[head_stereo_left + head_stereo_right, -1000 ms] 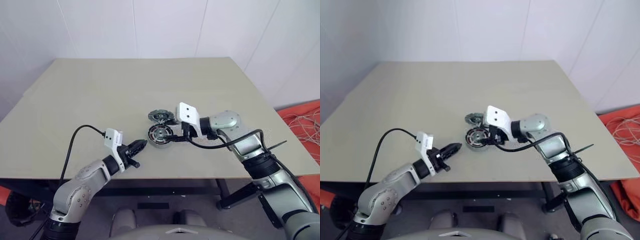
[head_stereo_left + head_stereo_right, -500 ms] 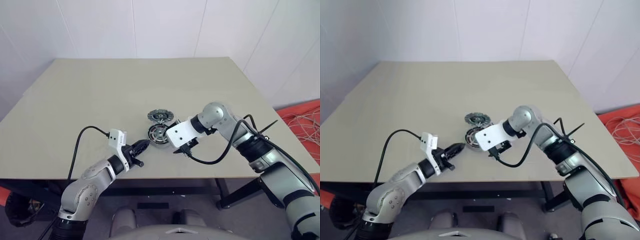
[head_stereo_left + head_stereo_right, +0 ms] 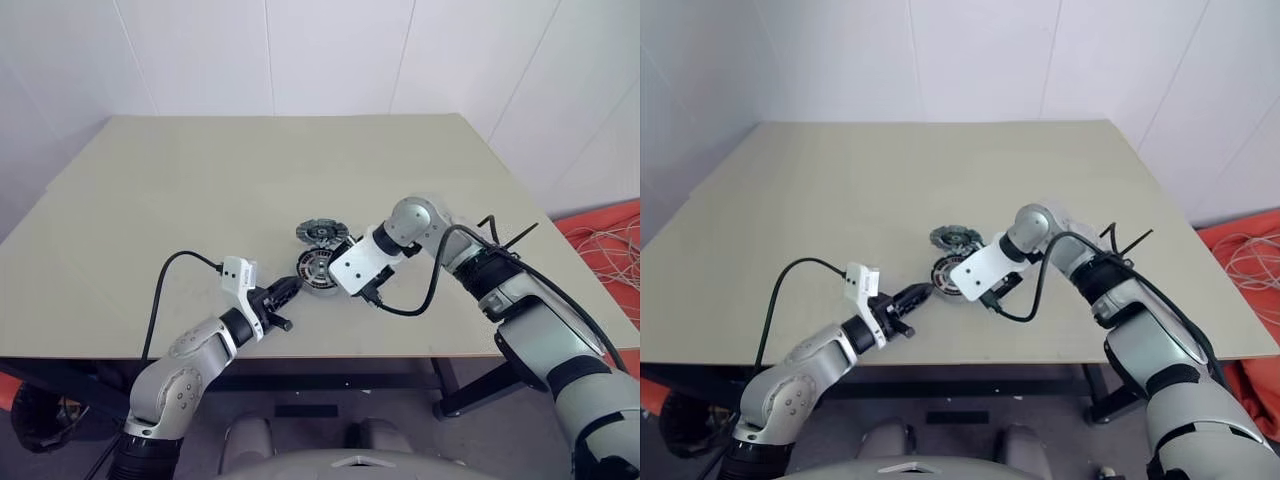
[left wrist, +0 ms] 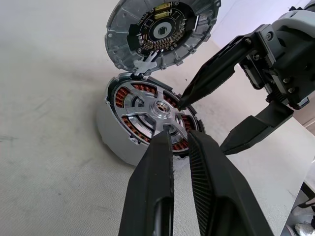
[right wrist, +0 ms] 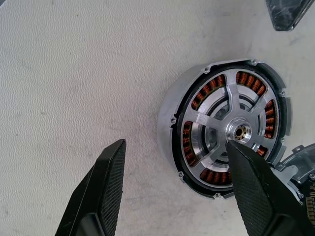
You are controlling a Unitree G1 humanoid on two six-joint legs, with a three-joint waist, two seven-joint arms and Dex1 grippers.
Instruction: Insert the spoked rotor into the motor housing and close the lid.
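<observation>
In the left eye view, the motor housing point(image 3: 318, 268) lies flat near the middle of the table point(image 3: 200, 190), its open face turned up. The lid point(image 3: 321, 233) rests just behind it, apparently touching its far edge. The left gripper point(image 3: 290, 287) points nearly level toward the housing from the near left, tip just beside its rim. The right gripper point(image 3: 352, 285) tilts steeply down at the housing's right side, forearm bent sharply back toward the table's right edge.

In the left wrist view, the spoked rotor point(image 4: 151, 112) sits inside the housing point(image 4: 115, 147), hub up and axis upright, copper windings showing between the spokes. The lid point(image 4: 162, 30) leans up from the far rim, inner face toward the camera. The left fingers point(image 4: 152, 196) are nearly together, with nothing between them, their tips over the near rim; contact is hard to judge. The right gripper's point(image 4: 203, 125) fingers stand wide apart, one tip by the hub.

In the right wrist view, the right fingers point(image 5: 101, 191) are spread wide, holding nothing; one lies over the rotor point(image 5: 224, 132) beside the hub, the other over bare table.
</observation>
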